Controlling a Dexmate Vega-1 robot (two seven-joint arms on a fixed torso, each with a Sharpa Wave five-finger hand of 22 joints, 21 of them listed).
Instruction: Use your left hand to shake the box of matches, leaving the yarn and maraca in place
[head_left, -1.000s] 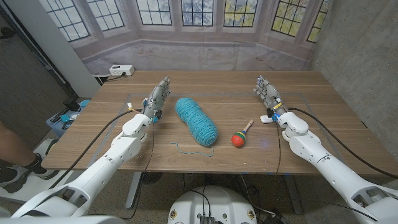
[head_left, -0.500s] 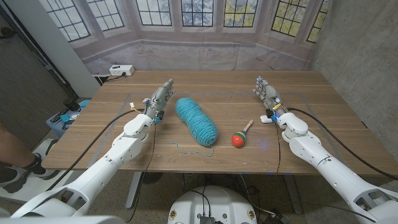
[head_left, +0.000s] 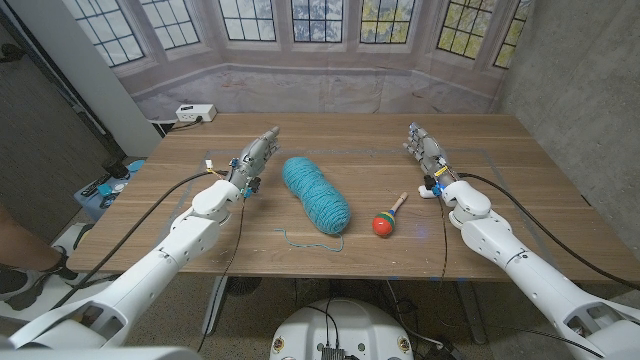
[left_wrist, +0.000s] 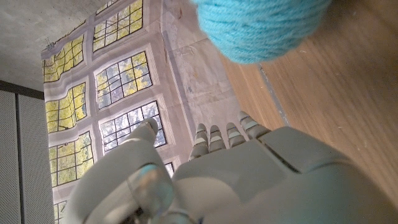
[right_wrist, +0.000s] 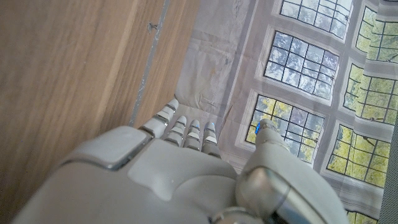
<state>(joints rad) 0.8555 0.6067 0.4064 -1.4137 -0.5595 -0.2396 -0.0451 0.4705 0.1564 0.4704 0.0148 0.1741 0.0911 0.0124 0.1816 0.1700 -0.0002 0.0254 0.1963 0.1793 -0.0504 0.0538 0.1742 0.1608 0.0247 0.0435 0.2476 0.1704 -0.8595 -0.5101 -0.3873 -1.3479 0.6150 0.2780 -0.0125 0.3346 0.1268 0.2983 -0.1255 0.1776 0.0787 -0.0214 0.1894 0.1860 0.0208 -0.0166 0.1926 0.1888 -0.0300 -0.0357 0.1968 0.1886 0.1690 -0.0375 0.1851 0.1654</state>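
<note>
Box of matches: can't spot it; maybe hidden behind left hand (head_left: 255, 157). Hand open, empty, beside yarn (head_left: 316, 194). Reach step; next: locate, grasp. Maraca (head_left: 388, 217) untouched.

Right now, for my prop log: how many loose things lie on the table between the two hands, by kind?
Yarn skein: 1
Maraca: 1
Total: 2
</note>
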